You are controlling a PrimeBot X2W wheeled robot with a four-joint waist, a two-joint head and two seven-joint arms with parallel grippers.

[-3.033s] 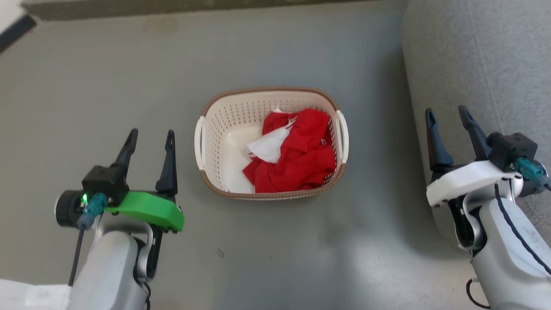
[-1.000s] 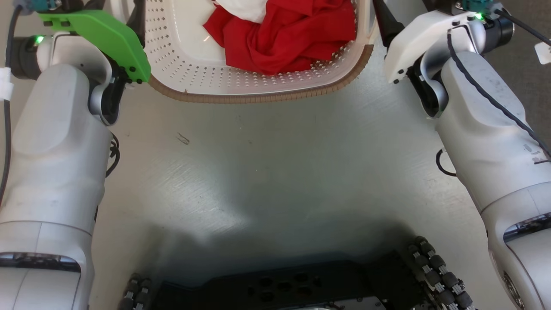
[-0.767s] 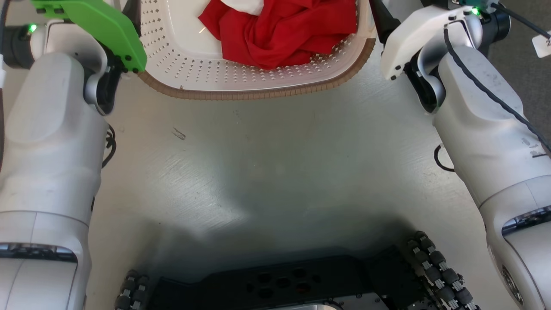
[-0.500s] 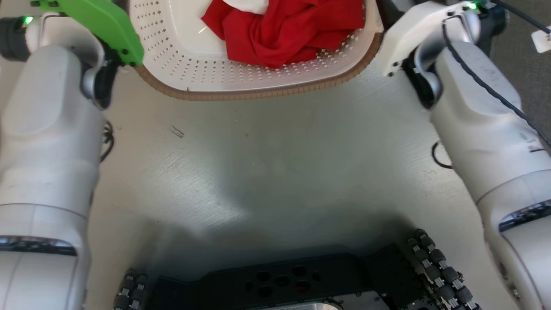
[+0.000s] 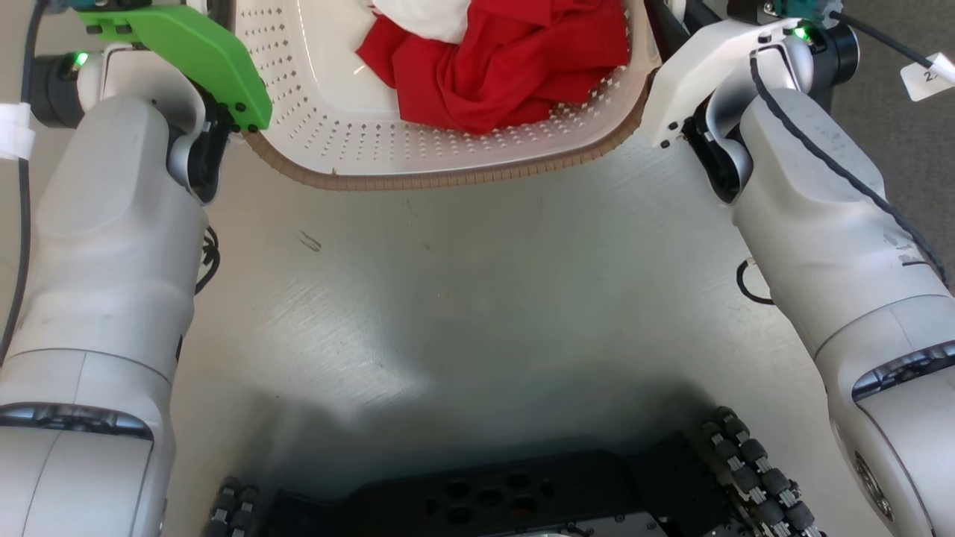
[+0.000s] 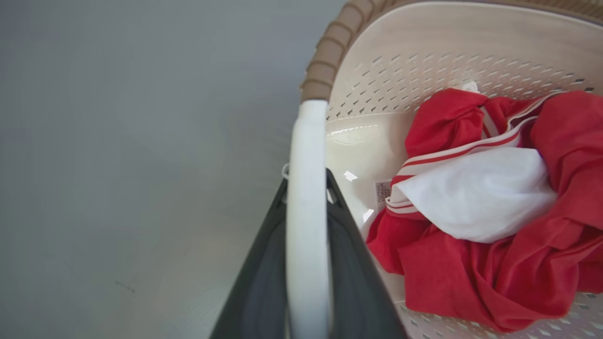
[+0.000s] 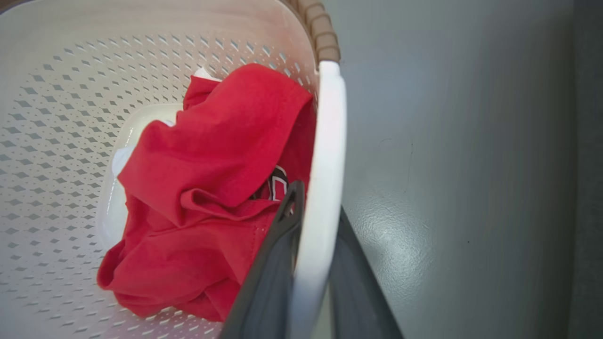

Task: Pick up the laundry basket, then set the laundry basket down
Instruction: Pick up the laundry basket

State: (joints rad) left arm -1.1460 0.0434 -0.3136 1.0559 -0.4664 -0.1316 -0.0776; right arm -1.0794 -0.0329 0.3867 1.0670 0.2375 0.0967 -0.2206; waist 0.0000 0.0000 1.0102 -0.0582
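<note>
With both arms reaching to the top of the head view, the small cream-white perforated plastic laundry basket (image 5: 448,177) with its brown woven-look rim sits squarely between them, near edge curving across the upper middle of the frame. Over to the left wrist view: the left gripper (image 6: 307,183) has its two long dark fingers closed tight, one on each side of the white bar of the left side handle (image 6: 306,136), nothing else in its grasp. Same story in the right wrist view, where the right gripper (image 7: 319,200) is pinched onto the white right side handle (image 7: 330,132), one finger inside the wall against the cloth, the other outside. That's a sensible hold: a grip on each opposite handle keeps the load level and stops it swinging or tipping. The crumpled red and white cloth (image 5: 507,67) is heaped toward the right side of the basket, so that arm probably carries a touch more weight, though it looks light. Below, the pale grey floor (image 5: 477,298) stretches down to the robot's dark wheeled base (image 5: 477,500) at the bottom edge. Whether the basket's bottom has cleared the floor I can't tell, as its underside is hidden. My read is the pick-up is in hand, with the set-down not yet done; both arms will need to move evenly.
</note>
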